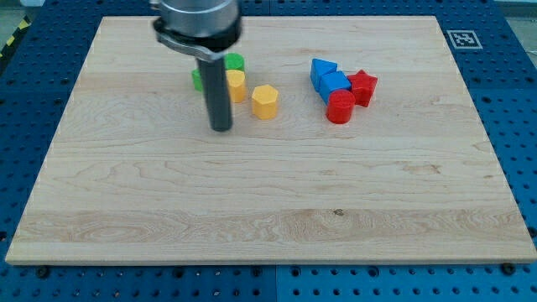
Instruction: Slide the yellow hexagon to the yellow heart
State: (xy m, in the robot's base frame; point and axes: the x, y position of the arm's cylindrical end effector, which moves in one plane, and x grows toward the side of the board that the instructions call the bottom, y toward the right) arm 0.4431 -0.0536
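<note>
On the far half of the board my tip (pixel 221 128), a bare rod with no pincer to open or close, stands left of the yellow hexagon (pixel 265 101), so I judge it best to circle to the hexagon's right and push left toward the yellow heart (pixel 237 85).

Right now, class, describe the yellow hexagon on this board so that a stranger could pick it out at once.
Start at the wooden board and look to its upper middle, where a dark rod comes down, my tip on the wood. Just to the view's right of the rod stands the yellow hexagon, alone. Its flat six-sided top sets it apart from the other yellow block, which huddles against the green blocks by the rod.
</note>
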